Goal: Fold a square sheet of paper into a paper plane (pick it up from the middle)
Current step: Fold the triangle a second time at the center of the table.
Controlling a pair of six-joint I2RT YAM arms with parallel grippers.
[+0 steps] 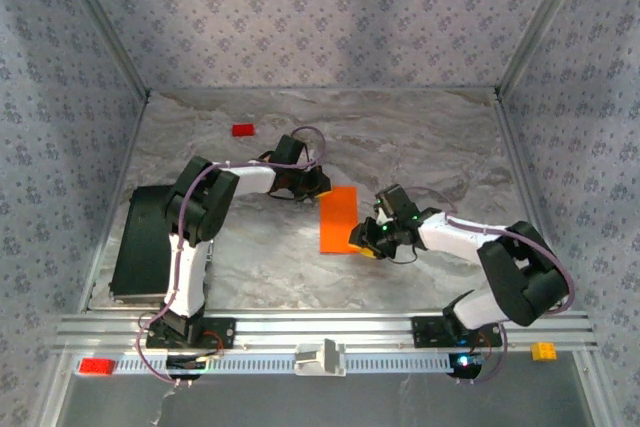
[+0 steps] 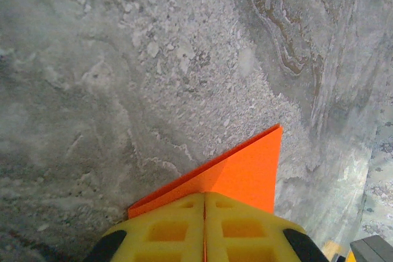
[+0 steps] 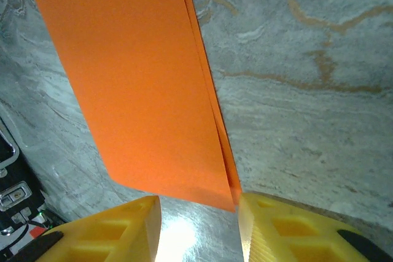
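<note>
At table (image 1: pixel 262 265) centre, the paper (image 1: pixel 338 219) lies folded in half. Left gripper (image 2: pixel 204 196): clamped shut on its far edge; use that pinch as the anchor. Right gripper (image 3: pixel 199 204): half open, gripping nothing, straddling the near corner. Align both layers before pressing the crease flat

Soft, even light with faint shadows; glare whitens the table (image 3: pixel 175 237) (right wrist view), overhead picture slightly blurry.
</note>
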